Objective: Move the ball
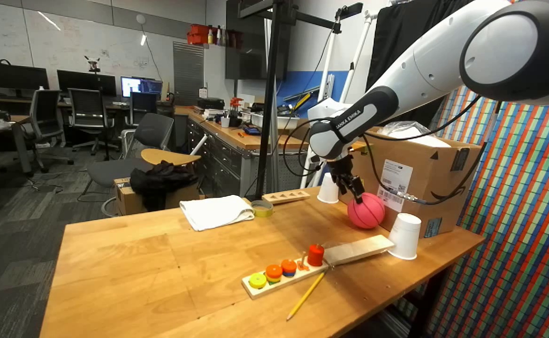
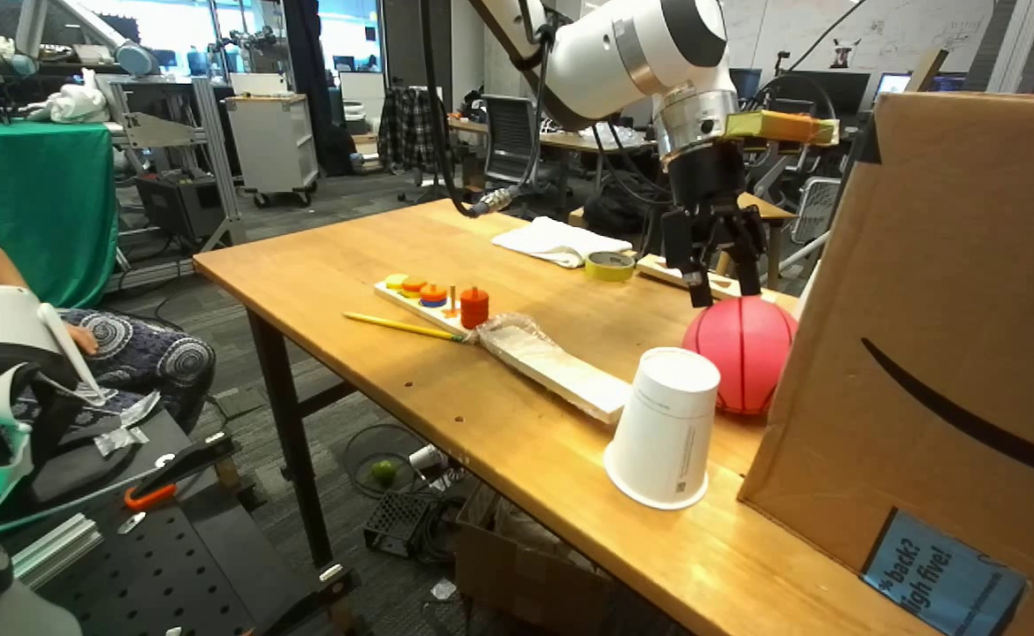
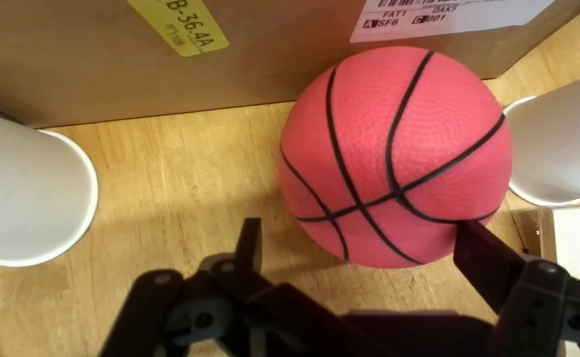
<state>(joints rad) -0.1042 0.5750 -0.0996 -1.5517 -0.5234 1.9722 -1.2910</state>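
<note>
The ball (image 3: 394, 158), pinkish-red with dark seams, rests on the wooden table close to the cardboard box. Both exterior views show it too, the ball (image 1: 366, 211) and its partly box-hidden side, the ball (image 2: 742, 353). Above it, pointing down, is my gripper (image 2: 726, 295), its fingers spread wide. In the wrist view the gripper (image 3: 355, 225) stands open with nothing held. The left finger (image 3: 249, 243) is off the ball's side over bare wood, while the right finger (image 3: 483, 263) overlaps the ball's lower right edge. Whether that finger touches the ball I cannot tell.
The big cardboard box (image 1: 415, 178) stands right behind the ball. Upside-down paper cups flank it, a near cup (image 2: 665, 428) and a far cup (image 1: 328, 188). A wooden plank (image 1: 359, 249), ring-stacking toy (image 1: 284, 279), pencil (image 1: 306, 296), tape roll (image 1: 262, 208) and white cloth (image 1: 216, 212) lie around.
</note>
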